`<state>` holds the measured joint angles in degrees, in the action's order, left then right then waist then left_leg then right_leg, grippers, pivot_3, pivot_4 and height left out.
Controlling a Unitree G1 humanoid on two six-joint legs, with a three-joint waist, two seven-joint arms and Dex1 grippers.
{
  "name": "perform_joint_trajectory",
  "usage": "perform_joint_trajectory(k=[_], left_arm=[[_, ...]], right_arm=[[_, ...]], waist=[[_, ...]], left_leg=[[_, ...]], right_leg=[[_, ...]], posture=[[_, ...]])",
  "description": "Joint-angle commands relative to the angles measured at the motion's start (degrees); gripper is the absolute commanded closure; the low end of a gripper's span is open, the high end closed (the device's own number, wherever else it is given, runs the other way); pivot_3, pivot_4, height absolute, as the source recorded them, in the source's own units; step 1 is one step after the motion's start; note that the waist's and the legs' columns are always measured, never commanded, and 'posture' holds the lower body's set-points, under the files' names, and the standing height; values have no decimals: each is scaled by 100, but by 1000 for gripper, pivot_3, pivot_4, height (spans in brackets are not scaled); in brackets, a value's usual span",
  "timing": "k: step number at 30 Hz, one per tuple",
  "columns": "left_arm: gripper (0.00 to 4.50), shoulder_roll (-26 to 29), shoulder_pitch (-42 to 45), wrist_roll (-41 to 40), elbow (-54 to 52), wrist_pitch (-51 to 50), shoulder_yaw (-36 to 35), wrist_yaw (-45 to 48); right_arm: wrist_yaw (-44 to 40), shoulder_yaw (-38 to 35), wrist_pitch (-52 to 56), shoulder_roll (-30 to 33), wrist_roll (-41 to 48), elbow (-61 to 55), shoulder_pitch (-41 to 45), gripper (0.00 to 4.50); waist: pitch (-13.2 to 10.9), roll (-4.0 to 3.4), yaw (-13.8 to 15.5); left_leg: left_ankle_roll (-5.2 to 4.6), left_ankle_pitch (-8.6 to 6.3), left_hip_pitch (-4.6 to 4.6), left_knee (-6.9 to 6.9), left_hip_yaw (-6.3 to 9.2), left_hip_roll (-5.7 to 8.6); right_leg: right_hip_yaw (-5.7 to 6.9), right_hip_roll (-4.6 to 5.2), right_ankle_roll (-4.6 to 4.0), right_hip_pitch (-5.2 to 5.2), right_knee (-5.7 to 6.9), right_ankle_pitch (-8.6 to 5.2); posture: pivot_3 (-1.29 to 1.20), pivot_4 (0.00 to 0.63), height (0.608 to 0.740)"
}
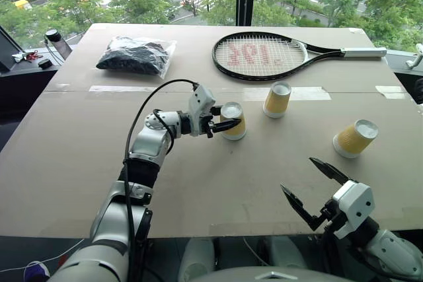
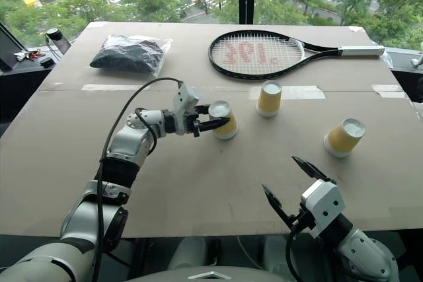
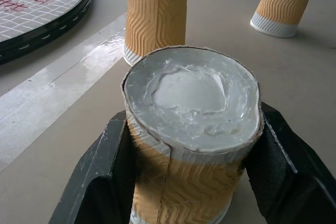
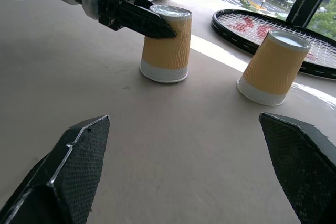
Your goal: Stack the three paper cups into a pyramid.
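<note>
At the desk's near edge, toward its right corner, the right gripper point(image 1: 316, 183) hovers with its fingers spread wide and nothing between them. It sits close to that edge, so any reach it makes goes forward over bare board, which is open all the way to the cups.

Farther in, about the middle of the desk, the left gripper point(image 1: 223, 124) has its two fingers pressed against the sides of the nearest cup point(image 1: 233, 121), which stands upside down with its white rim on the board. The grip sits high on the cup, near its base. The likely trouble here is a squeeze that dents the thin paper wall, or a tilt as the cup is slid, which would catch the rim on the tape seam point(image 1: 310, 93) just beyond.

The second cup point(image 1: 277, 99) stands upside down on that seam, near the first but apart from it. Pushing the held cup too far would knock it over. The third cup point(image 1: 355, 139) stands well off to the right, toward the right edge, and could tip or roll if bumped.

Beyond the cups lie a racket point(image 1: 260, 55) and a dark bag point(image 1: 135, 55) near the far edge. The strip between seam and racket is narrow, so the building room is the bare middle.
</note>
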<state>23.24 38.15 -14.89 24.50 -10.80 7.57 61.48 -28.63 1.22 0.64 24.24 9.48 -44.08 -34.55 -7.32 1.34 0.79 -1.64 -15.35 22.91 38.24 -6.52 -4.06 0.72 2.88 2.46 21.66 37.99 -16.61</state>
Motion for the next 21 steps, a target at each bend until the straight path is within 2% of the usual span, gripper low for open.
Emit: perform_joint_trajectory(k=[1,21], left_arm=[[2291,-56,78,71,-3,115,22,57],[2291,-184,-138,88,-391,-83,49,104]], right_arm=[[39,-85,-170,-20,17,-161,-20,0],[33,-176,-106,-22,236,4,11,0]], waist=[[0,0,3],[0,0,-1]], left_leg=[[0,0,0,0,1,0],[-1,-1,0,2,2,0]], right_leg=[[1,0,0,0,0,0],[1,0,0,-2,0,0]], posture=[[0,150,740],[0,150,740]])
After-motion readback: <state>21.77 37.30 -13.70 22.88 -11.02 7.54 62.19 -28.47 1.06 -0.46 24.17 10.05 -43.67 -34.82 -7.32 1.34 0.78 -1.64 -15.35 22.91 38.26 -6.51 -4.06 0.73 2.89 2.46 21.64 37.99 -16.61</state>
